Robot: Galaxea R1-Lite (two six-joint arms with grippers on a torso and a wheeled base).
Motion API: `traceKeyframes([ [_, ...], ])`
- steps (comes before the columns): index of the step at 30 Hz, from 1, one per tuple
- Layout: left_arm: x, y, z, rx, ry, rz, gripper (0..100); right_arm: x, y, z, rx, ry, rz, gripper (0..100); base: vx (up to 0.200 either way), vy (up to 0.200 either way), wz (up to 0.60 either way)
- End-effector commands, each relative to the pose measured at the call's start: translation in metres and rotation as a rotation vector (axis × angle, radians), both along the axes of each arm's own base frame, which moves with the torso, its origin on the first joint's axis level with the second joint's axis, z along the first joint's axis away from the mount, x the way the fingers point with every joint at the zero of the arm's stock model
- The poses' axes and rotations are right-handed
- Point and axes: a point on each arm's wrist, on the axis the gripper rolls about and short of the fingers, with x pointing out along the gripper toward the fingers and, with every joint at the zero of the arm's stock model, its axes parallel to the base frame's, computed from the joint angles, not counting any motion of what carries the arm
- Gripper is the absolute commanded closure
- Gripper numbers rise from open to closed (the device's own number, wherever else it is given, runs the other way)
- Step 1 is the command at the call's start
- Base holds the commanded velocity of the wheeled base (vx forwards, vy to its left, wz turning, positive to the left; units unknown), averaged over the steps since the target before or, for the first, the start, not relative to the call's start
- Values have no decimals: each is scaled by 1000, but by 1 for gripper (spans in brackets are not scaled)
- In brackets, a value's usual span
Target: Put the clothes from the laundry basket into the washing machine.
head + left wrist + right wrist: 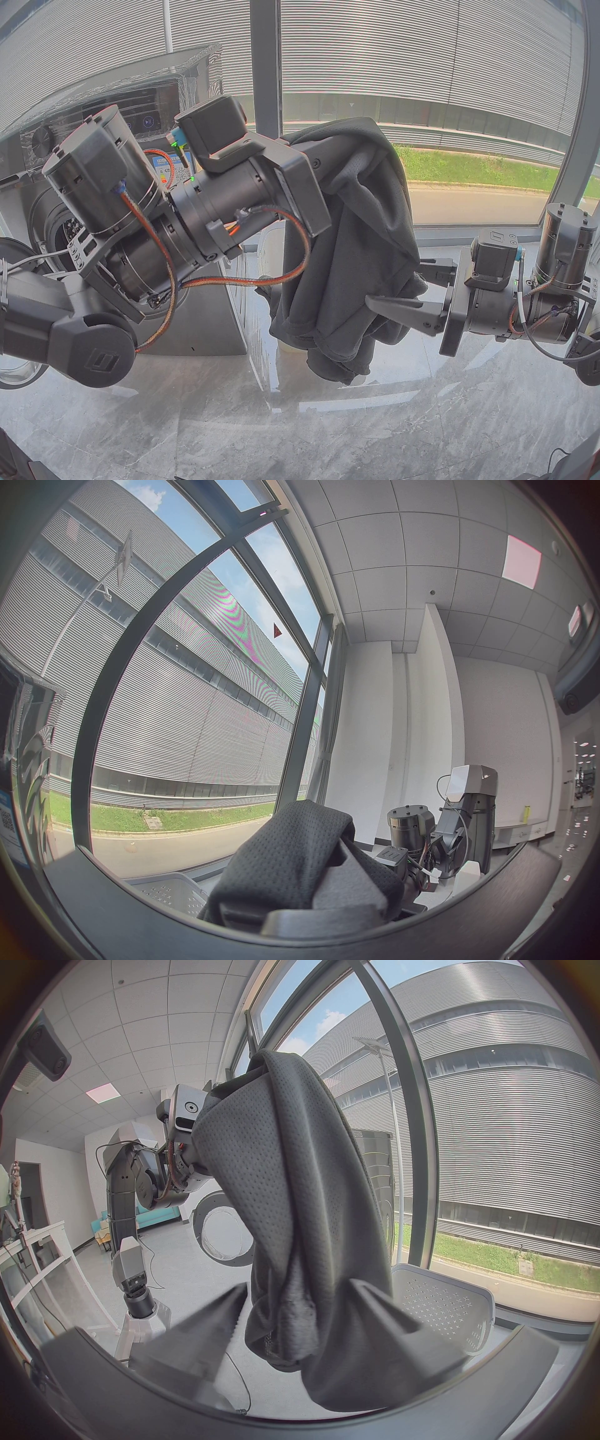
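A dark grey garment [350, 250] hangs in the air, draped over my left gripper [334, 156], which is raised beside the washing machine [140, 103] and shut on the cloth's top. In the left wrist view the garment [287, 861] covers the left gripper [325, 902]. My right gripper [400, 287] is open at the garment's lower part, one finger on each side of the hanging cloth [300, 1210]; in its own view the right gripper [299, 1288] has not closed on it. The white laundry basket [444, 1310] stands by the window.
The washing machine's round door [224, 1229] stands open, its drum opening [53, 231] behind my left arm. A big window [469, 94] with a dark post [265, 62] runs along the back. Glossy marble floor [312, 425] lies below.
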Motion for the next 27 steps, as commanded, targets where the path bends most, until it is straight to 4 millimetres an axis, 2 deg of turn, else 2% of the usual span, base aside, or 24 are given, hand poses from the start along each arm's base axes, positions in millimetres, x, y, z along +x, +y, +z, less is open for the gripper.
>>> traceKeyframes([
  [1,3,1,-2,4,4,7,100,-1,-2,-1,-2,3,-5,100,0,0,0],
  [9,6,2,-4,6,8,18,100,-12,-10,-1,0,-2,-8,100,0,0,0],
  [11,14,9,-11,21,28,54,100,-14,-13,4,10,-18,-14,100,0,0,0],
  [12,28,21,-25,49,58,111,100,-17,-15,10,24,-37,-30,100,0,0,0],
  [16,42,47,-53,92,120,207,100,-23,-20,17,43,-60,-36,100,0,0,0],
  [20,42,61,-73,105,140,245,100,-27,-23,23,61,-81,-36,100,0,0,0],
  [27,32,68,-73,95,126,245,100,-24,-27,30,75,-100,-61,100,0,0,0],
])
